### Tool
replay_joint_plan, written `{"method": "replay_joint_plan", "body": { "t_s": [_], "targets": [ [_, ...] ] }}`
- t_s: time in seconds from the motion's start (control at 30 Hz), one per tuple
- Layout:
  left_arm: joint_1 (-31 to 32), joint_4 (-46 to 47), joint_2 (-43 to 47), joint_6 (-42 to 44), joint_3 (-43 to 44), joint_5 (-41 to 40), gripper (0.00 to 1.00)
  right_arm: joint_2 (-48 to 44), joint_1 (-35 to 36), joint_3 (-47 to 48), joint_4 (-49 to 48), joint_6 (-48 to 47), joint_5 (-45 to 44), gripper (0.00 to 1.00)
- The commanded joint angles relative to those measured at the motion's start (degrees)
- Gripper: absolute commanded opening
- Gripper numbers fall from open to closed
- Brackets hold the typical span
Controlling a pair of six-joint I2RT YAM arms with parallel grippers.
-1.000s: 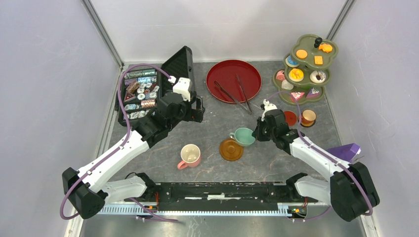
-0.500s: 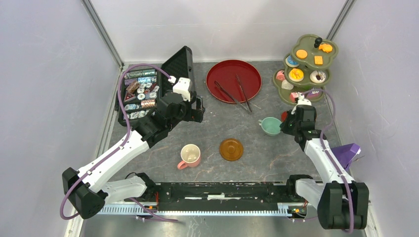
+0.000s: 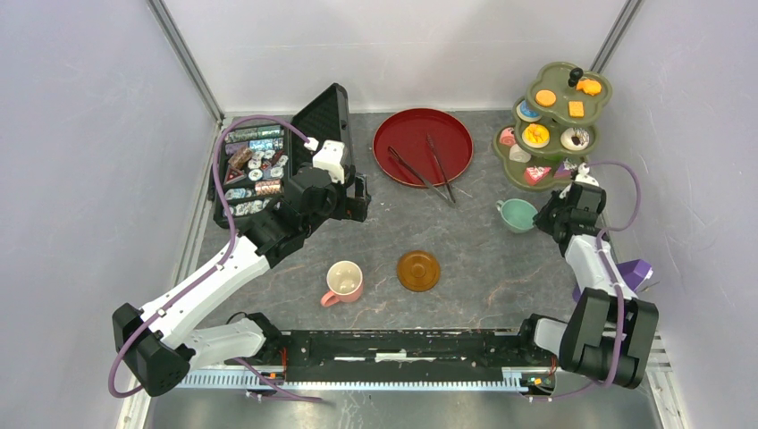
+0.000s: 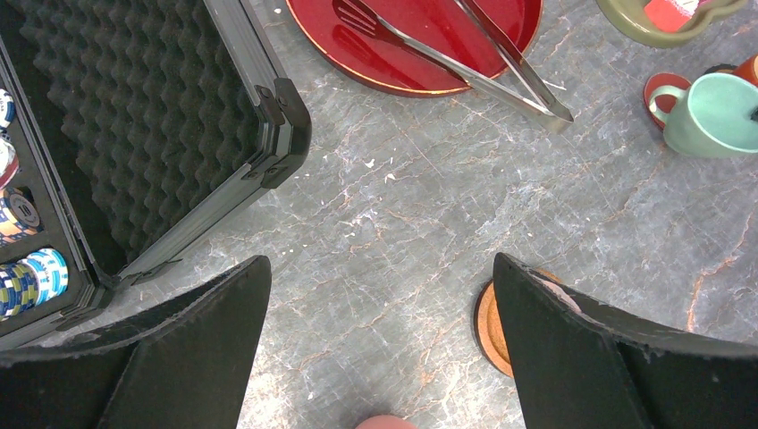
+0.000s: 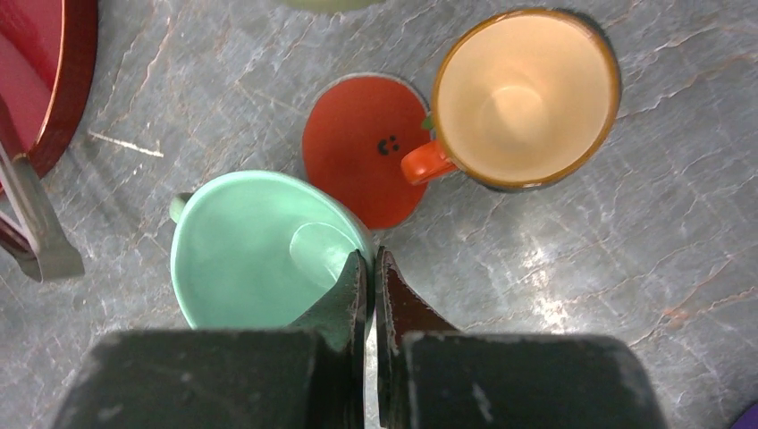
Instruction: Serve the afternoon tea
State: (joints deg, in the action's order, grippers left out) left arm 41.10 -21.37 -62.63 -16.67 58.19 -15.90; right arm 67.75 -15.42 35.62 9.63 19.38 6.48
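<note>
Mint cup [image 5: 241, 250] further R, glossy

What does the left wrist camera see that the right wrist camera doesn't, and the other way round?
Only left wrist: the open black case and the brown saucer. Only right wrist: the right gripper shut on the rim of the mint cup, and the inside of the orange cup. Both: the mint cup, red saucer, red tray and tongs.

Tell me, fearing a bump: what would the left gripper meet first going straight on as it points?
The left gripper would likely meet the red tray or the wall behind it first, though depth is unclear.
</note>
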Motion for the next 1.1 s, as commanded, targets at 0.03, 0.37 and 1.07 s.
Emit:
{"method": "replay_joint_plan", "body": {
  "t_s": [0.03,0.37,1.07],
  "targets": [
    [-0.2,0.3,0.5,-2.5,1.1,0.9,1.0,2.2,-2.2,5.0,-7.3,1.0,3.9,0.0],
    [-0.2,0.4,0.2,-2.4,1.2,0.6,1.0,6.9,-3.4,7.2,-10.7,0.8,3.4,0.0],
    [-0.2,0.3,0.9,-2.5,1.1,0.7,1.0,10.0,-3.9,3.8,-16.0,-1.0,0.1,0.0]
  ]
}}
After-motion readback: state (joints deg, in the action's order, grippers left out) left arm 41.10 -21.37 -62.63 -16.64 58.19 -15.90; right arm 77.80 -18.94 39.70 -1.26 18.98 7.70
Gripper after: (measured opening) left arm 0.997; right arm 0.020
